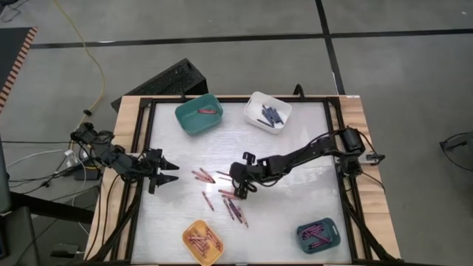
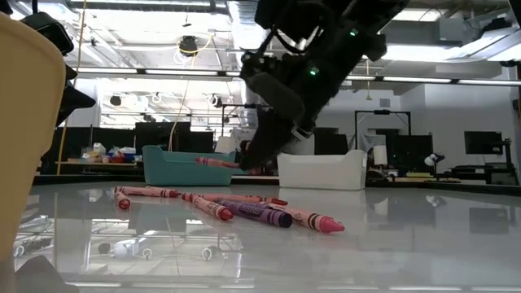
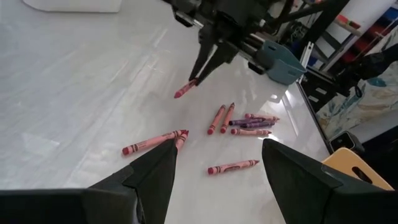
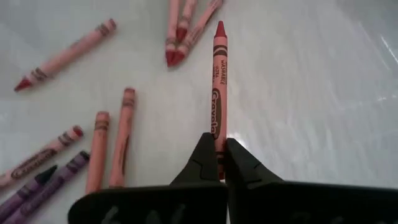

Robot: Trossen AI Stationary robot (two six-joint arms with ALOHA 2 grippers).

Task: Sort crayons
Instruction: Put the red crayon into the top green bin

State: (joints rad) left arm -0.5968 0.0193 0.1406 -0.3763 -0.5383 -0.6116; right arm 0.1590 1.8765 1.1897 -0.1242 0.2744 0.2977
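Several red, pink and purple crayons (image 1: 230, 207) lie loose on the white table's middle; they also show in the right wrist view (image 4: 99, 149). My right gripper (image 1: 238, 191) hovers over them, slanting down from the table's right side, shut on one red crayon (image 4: 217, 81). That crayon hangs clear of the table in the left wrist view (image 3: 185, 90). My left gripper (image 1: 171, 173) waits at the table's left edge, open and with nothing in it (image 3: 219, 149). My right gripper pinches the red crayon's blunt end (image 4: 216, 132) between its two fingers. The fingers slant down from the table's right side and lie along the crayon. The crayon sticks out past the fingertips in line with them, pointed tip (image 4: 219, 28) foremost, lifted clear of the table.
A teal bin (image 1: 198, 116) holding a red crayon and a white bin (image 1: 267, 111) with dark crayons stand at the far edge. A yellow bin (image 1: 203, 242) and a dark teal bin (image 1: 319, 235), both holding crayons, stand at the near edge.
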